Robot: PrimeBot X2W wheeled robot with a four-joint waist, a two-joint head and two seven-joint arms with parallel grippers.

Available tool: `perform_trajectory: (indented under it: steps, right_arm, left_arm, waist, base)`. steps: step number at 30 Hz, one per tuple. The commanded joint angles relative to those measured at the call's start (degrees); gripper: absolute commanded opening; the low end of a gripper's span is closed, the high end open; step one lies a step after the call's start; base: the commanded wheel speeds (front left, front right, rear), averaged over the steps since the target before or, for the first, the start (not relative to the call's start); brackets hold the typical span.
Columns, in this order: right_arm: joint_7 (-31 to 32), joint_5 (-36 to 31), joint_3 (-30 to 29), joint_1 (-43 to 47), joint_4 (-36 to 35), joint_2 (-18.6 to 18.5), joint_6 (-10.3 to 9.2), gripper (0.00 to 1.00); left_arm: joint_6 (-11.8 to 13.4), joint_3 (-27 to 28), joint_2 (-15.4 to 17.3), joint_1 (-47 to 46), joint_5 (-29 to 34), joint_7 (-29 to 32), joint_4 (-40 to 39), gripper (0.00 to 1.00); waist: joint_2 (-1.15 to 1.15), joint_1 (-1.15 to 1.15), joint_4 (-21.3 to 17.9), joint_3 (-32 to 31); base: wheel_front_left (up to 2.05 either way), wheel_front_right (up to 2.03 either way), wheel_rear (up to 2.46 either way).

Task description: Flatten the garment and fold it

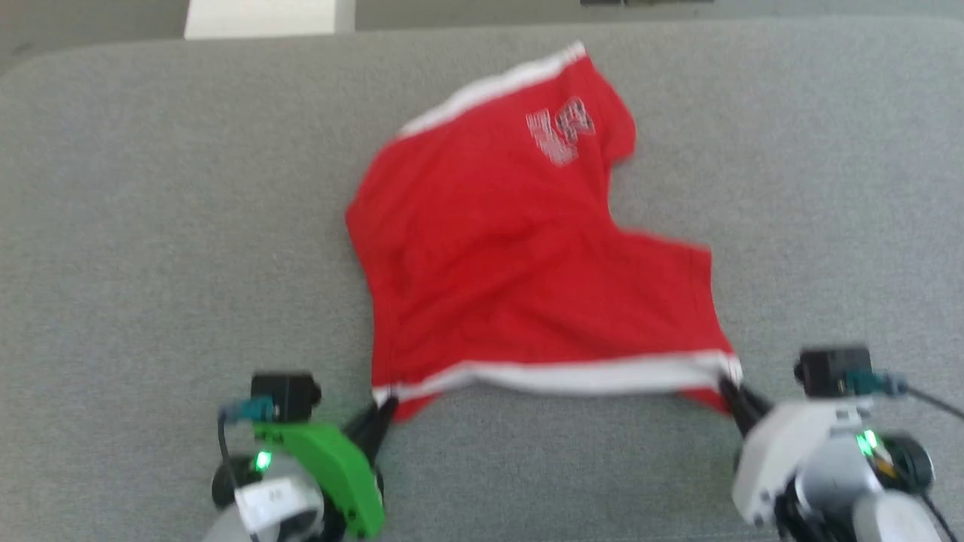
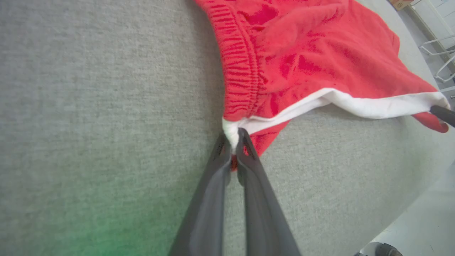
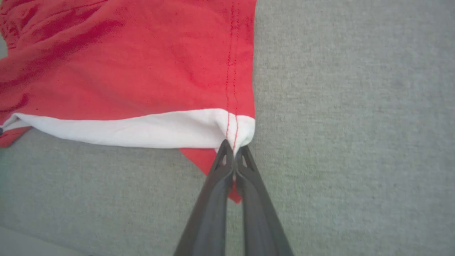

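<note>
Red shorts (image 1: pixel 520 263) lie on the grey counter (image 1: pixel 151 226), centre of the head view, near edge close to the robot. Left tool (image 1: pixel 384 410) is pinched narrow on the near-left corner. Right tool (image 1: pixel 729 391) is pinched tight on the near-right corner. The white band (image 1: pixel 572 374) is pulled taut left to right between them and looks slightly raised, with shadow under it.

The shorts lie sideways, long axis roughly left-right along that band. The rest spreads away from the robot, far end angled to the right. Head view is blurry. It alone gives the full outline, a second white stripe (image 1: pixel 489 86) on the far edge and the white emblem (image 1: pixel 561 132) near the far right.

Left wrist view adds the gathered waistband (image 2: pixel 240 64) running away from the left fingertips, so the waist is on the robot's left. It also catches the other tool's dark finger on the far corner. Right wrist view adds a red stitched seam (image 3: pixel 231 71) ending at its fingertips, and a red flap (image 3: pixel 199 160) hanging below the band.
</note>
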Motion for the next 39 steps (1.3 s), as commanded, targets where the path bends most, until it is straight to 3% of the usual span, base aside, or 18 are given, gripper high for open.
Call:
perform_trajectory:
  steps: [1, 7, 11, 16, 21, 26, 32, 39]
  right_arm:
    - [1.5, -0.5, -0.8, 2.7, -1.7, 0.2, -0.09, 0.00]
    - [8.3, -0.8, -5.3, 13.6, -9.7, 0.6, -0.09, 0.00]
    - [9.6, 0.1, -6.4, 16.7, -13.0, 0.6, -0.09, 0.00]
    - [5.7, -0.5, -5.9, 14.7, -15.7, 0.6, -0.09, 0.00]
    - [3.2, -3.8, -2.6, 5.7, -15.7, 0.2, -0.09, 0.00]
    - [2.6, -5.0, -0.2, -6.7, -11.3, -2.4, -0.09, 0.00]
    - [1.2, -5.2, 1.0, -21.6, -1.3, -5.5, -0.09, 0.00]
    - [0.1, -5.4, 2.2, -35.4, 12.3, -6.0, -0.09, 0.00]
  left_arm:
    - [0.8, -0.4, 1.0, 3.0, -0.1, 0.9, -0.6, 0.00]
    - [4.2, -0.5, 3.9, 11.0, 0.7, 2.2, -7.5, 0.00]
    - [4.4, -2.0, 4.5, 14.3, 1.8, 1.8, -12.4, 0.00]
    - [4.0, -3.3, 3.4, 13.2, 4.7, -2.1, -16.2, 0.00]
    - [3.9, -3.2, 0.6, 7.1, 7.1, -6.5, -15.2, 0.00]
    - [4.4, -3.2, -1.9, -0.8, 9.2, -8.2, -11.8, 0.00]
    - [6.2, -1.6, -4.9, -10.4, 10.3, -9.2, -5.8, 0.00]
    - [7.9, 0.0, -7.1, -18.3, 10.2, -9.5, 1.9, 0.00]
  waist:
    - [0.00, 0.00, 1.0, -3.7]
    - [0.00, 0.00, 1.7, -6.5]
    - [0.00, 0.00, 2.0, -7.1]
    - [0.00, 0.00, 2.9, -6.5]
    - [0.00, 0.00, 3.6, -4.4]
    - [0.00, 0.00, 5.0, -0.8]
    - [0.00, 0.00, 7.2, 4.6]
    - [0.00, 0.00, 8.3, 10.3]
  base:
    - [0.00, 0.00, 0.00]
    - [0.00, 0.00, 0.00]
    - [0.00, 0.00, 0.00]
    - [0.00, 0.00, 0.00]
    - [0.00, 0.00, 0.00]
    - [0.00, 0.00, 0.00]
    - [0.00, 0.00, 0.00]
    - [0.00, 0.00, 0.00]
